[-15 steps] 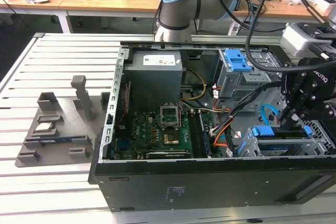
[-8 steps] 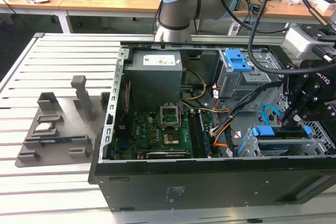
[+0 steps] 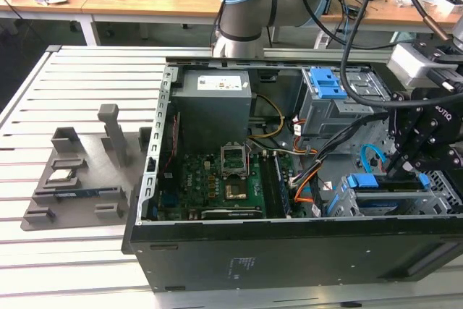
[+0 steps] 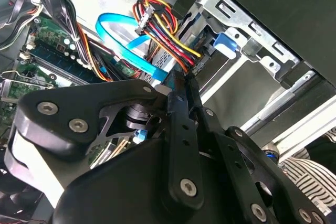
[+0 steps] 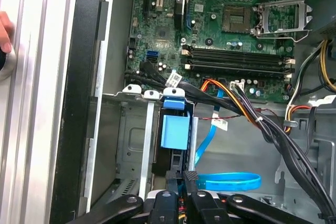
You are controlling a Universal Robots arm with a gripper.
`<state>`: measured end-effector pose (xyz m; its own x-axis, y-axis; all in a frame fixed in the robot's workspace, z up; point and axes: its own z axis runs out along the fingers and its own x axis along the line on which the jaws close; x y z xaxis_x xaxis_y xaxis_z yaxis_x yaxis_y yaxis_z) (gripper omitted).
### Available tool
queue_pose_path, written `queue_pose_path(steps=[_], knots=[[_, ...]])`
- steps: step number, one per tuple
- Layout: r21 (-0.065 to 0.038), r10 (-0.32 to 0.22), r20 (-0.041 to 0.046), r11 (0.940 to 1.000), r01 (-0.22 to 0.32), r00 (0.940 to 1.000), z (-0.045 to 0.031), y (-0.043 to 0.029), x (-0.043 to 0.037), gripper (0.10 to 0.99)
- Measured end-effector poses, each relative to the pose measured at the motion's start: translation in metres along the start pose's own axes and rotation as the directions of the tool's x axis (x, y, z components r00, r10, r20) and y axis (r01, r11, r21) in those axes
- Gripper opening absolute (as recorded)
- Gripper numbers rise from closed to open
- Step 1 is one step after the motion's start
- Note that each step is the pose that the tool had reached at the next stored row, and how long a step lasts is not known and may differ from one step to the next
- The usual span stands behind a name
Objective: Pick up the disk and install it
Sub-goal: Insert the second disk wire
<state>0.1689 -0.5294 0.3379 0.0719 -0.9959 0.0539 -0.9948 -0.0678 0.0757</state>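
While my gripper (image 3: pixel 396 166) sits clenched above the disk (image 3: pixel 391 183) in the case's (image 3: pixel 289 258) drive cage (image 5: pixel 134 145), I read no legible labels.

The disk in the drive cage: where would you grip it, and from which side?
The disk's exposed top edge, between the blue rails, coming from above the open case: it seems to stand on edge, the cage walls covering its flat faces.
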Motion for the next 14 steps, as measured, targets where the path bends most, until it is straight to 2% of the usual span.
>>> queue_pose_path(steps=[4, 5, 6, 8, 11, 13, 14], knots=[[0.000, 0.000, -0.0004, 1.0000, 0.000, 1.0000, 0.0005, -0.0001, 0.0000, 0.161], [0.000, 0.000, -0.0003, 1.0000, 0.000, 1.0000, 0.0008, -0.0001, -0.0001, 0.173], [0.000, 0.000, -0.0007, 1.0000, 0.000, 1.0000, 0.0008, -0.0001, -0.0001, 0.239], [0.000, 0.000, -0.0008, 1.0000, 0.000, 1.0000, -0.0010, 0.0000, 0.0000, 0.239], [0.000, 0.000, -0.0013, 1.0000, 0.000, 1.0000, -0.0132, 0.0008, -0.0027, 0.239], [0.000, 0.000, -0.0016, 1.0000, 0.000, 1.0000, -0.0272, 0.0012, -0.0110, 0.220], [0.000, 0.000, -0.0016, 1.0000, 0.000, 1.0000, -0.0348, 0.0015, -0.0141, 0.106]])
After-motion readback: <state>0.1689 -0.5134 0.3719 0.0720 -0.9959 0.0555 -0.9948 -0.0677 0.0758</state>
